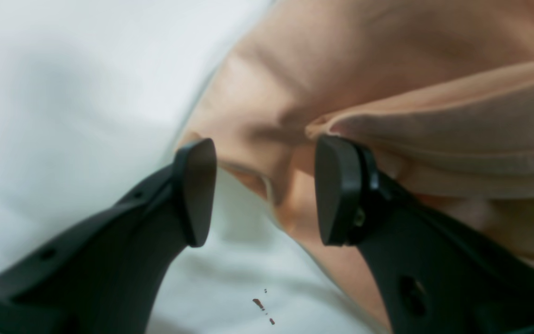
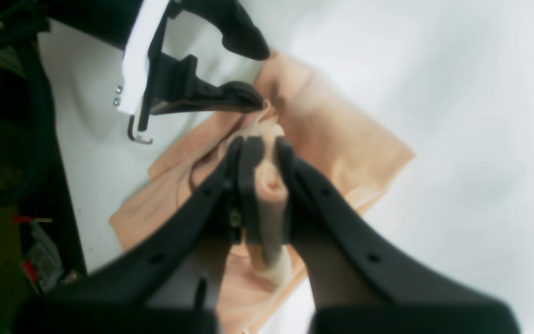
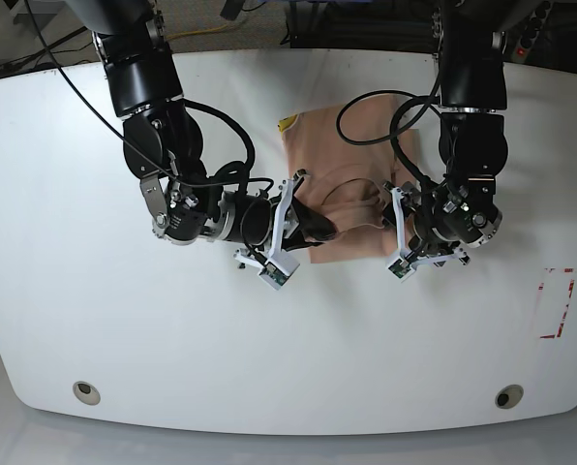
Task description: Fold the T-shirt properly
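1. Where the two arms meet near the middle of the white table (image 3: 124,368), the T-shirt (image 3: 342,155) lies partly folded, a peach bundle running from the far edge of the table toward the grippers.
2. The right gripper (image 2: 267,153) is pinching a bunched fold of the T-shirt (image 2: 341,139); in the right wrist view a roll of peach cloth is squeezed between its two black fingers (image 2: 248,185) and hangs down past them.
3. The left gripper (image 1: 267,190) stands spread, its two black pads (image 1: 200,190) apart with nothing clamped between them.
4. In the left wrist view a rolled hem of the T-shirt (image 1: 434,125) sits just above the pad on that view's right, touching or nearly touching its top; whether it truly touches cannot be told.
5. The cloth behind the open pads is creased and lies on the table (image 1: 63,93), with a corner reaching down between the two fingers.
6. A few small reddish-brown specks (image 1: 258,304) mark the table surface below the left gripper.
7. In the base view the left gripper (image 3: 395,218) sits at the shirt's edge on that view's right, and the right gripper (image 3: 322,231) reaches in from the opposite side.
8. A small yellow patch (image 3: 287,123) shows at the shirt's far corner.
9. A red-outlined rectangle (image 3: 555,302) is marked near the table's edge, well apart from the shirt.
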